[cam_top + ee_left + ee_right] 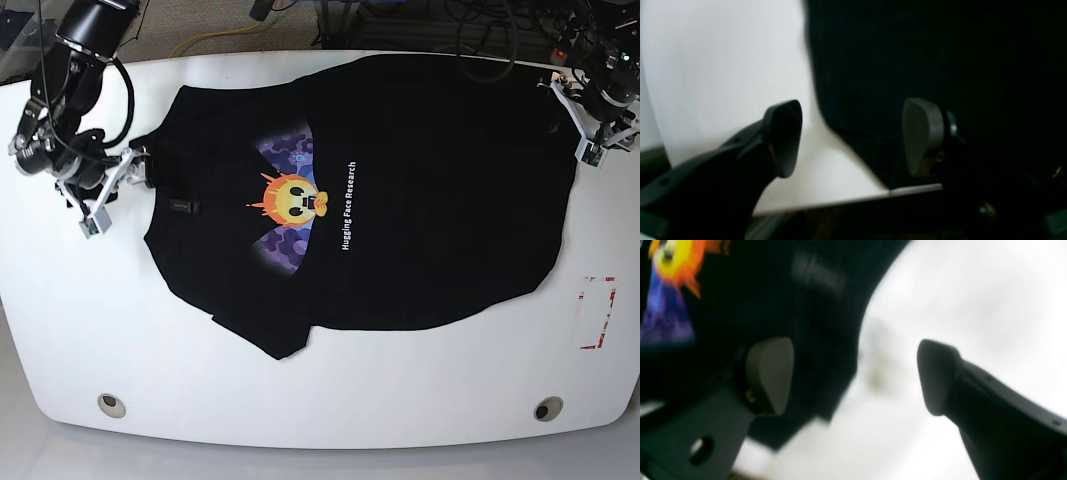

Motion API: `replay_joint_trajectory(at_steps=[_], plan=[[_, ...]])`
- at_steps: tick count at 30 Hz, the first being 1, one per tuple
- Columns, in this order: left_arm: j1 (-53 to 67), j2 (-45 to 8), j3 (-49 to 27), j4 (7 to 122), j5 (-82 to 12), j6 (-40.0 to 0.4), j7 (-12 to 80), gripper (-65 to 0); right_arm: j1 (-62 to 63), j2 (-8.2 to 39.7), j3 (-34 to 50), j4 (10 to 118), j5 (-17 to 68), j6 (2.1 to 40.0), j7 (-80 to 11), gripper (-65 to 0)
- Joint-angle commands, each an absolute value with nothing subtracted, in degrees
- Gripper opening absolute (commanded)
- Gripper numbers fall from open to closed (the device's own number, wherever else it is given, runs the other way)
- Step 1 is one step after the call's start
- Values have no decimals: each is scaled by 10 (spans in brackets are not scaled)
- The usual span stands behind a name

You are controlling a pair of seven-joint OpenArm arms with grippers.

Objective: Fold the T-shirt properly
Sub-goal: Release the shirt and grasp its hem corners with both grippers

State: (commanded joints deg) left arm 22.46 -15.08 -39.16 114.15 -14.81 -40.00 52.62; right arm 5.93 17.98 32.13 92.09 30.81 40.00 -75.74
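On the white bench (80, 330) the T-shirt (420, 220) lies spread flat, print up. Right gripper (110, 195) hovers wide open at its left edge, left gripper (590, 125) wide open at the far right edge, both empty, apparently lining up opposite-end grasps.

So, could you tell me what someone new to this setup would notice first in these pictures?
The large black T-shirt spread flat across the white table, with its orange-yellow face print at the centre. Next, the two arms at opposite ends of the shirt: the right gripper open at the collar on the base view's left, the left gripper open at the hem on its right.
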Motion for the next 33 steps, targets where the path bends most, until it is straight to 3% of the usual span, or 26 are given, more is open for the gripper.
replay_joint_trajectory(at_steps=[5, 10, 18, 28, 31, 33], plan=[[175, -147, -401, 1139, -142, -400, 526, -224, 147, 175, 320, 802, 264, 400, -729, -95], [146, -146, -396, 1139, -128, -340, 526, -224, 218, 179, 295, 663, 216, 400, -640, -95], [124, -146, -396, 1136, -127, -336, 526, -224, 278, 204, 253, 476, 202, 400, -485, -97], [86, -147, -378, 1067, -127, -336, 526, -218, 292, 167, 252, 448, 196, 400, -458, -98], [70, -149, -362, 1039, -126, -335, 526, -139, 292, 160, 252, 448, 196, 400, -446, -144], [52, -149, -353, 1026, -113, -335, 526, -28, 291, 150, 252, 447, 194, 400, -428, -247]])
